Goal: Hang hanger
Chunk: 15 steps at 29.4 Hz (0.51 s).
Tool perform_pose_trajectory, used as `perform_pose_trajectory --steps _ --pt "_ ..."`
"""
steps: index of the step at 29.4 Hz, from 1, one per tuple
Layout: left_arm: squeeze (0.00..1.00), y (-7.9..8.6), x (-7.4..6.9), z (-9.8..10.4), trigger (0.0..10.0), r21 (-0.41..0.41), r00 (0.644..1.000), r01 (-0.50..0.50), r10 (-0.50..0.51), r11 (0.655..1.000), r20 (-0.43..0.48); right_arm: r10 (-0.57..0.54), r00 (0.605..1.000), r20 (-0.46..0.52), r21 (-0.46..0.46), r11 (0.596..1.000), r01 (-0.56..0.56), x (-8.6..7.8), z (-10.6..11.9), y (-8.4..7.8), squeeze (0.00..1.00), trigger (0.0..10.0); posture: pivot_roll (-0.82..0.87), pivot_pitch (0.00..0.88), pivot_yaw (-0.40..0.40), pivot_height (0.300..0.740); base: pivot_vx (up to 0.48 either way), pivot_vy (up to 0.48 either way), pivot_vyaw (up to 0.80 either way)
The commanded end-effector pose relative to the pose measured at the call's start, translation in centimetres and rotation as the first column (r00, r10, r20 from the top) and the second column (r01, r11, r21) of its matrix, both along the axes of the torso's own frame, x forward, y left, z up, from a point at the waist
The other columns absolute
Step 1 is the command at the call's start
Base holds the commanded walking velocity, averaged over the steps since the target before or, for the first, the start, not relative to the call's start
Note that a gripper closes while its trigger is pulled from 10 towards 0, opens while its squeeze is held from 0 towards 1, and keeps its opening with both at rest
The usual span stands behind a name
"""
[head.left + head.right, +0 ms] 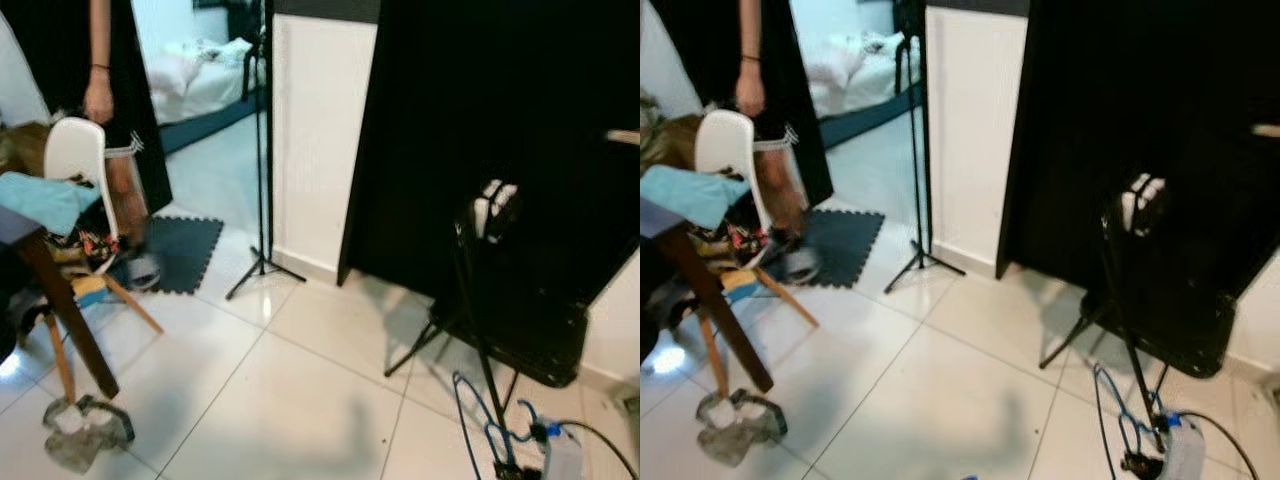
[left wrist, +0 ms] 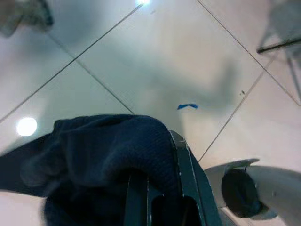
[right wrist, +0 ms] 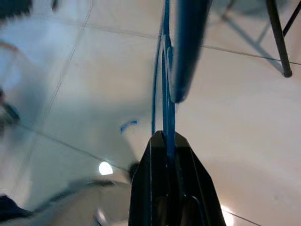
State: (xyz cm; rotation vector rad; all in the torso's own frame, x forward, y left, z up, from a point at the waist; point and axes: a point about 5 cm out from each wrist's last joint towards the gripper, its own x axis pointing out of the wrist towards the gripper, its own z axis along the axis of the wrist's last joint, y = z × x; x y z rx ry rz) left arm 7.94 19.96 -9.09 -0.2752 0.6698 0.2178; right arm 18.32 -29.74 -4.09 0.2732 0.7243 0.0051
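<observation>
In the right wrist view my right gripper is shut on a blue wire hanger, which sticks out past the fingertips over the tiled floor. The same blue hanger shows low on the right in the eye views, beside a folding chair's legs. In the left wrist view my left gripper is shut on a dark blue knitted garment that drapes over its fingers. A small blue scrap lies on the tiles beyond it.
A black folding chair stands before a black door. A thin stand is by the white wall. On the left are a person, a white chair, a wooden table leg and a rag.
</observation>
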Motion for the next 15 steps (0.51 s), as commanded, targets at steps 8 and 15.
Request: perform_pose_trajectory --steps 8,15 --pt "0.0 -2.9 -4.2 -0.6 10.0 -0.032 0.999 0.007 -0.008 0.999 -0.042 0.012 1.0 0.012 0.01 1.0 -0.012 0.8 0.1 0.7 0.0 10.0 -0.03 0.0 -0.048 0.74 0.0 0.0 -0.2" --pt "0.0 -4.0 -6.0 -1.0 10.0 -0.057 0.995 -0.016 0.01 0.998 -0.102 0.018 1.0 0.019 0.011 1.0 -0.018 1.8 0.4 1.2 0.0 10.0 -0.03 0.0 -0.04 0.74 0.0 0.0 0.0"
